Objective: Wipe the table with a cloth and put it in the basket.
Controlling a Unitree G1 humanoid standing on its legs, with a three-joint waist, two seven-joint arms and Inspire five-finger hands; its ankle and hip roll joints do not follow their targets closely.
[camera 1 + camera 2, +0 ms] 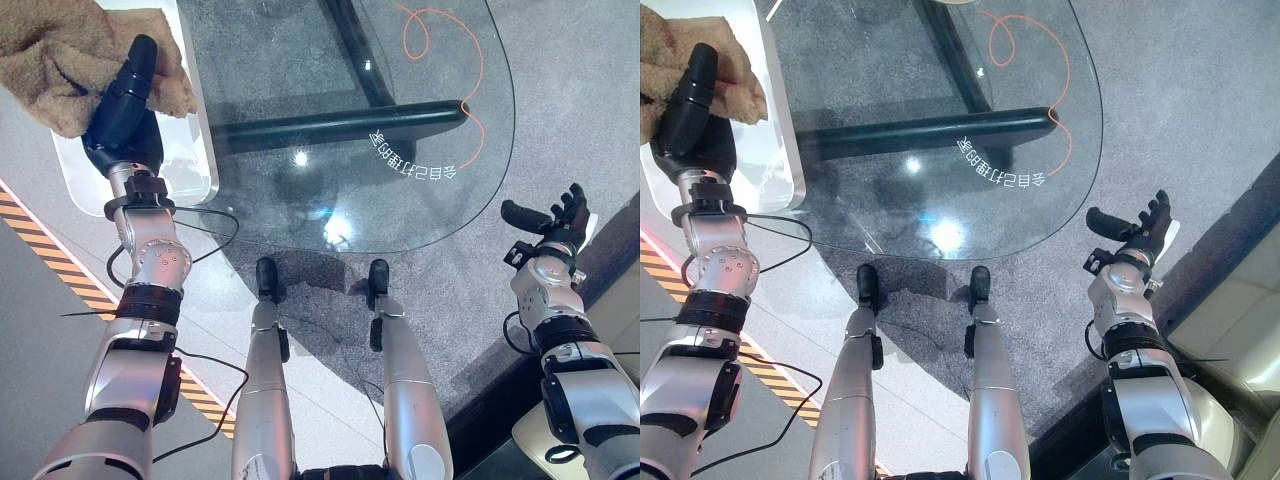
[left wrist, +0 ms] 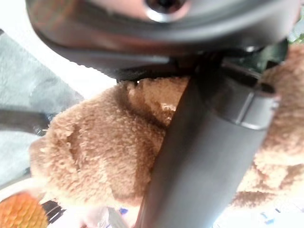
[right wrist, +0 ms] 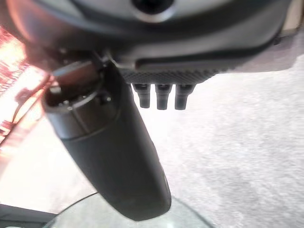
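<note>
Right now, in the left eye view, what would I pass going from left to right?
Brown cloth held by the left hand → white tray → glass table with its orange cord → right hand, open over the floor.

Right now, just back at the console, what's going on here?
The left hand is clutching the tan cloth, fingers curled into it, up at the far left over a white tray-like surface beside the glass table. The right hand is held out to the right of the table, over the grey carpet, open and holding nothing.
</note>
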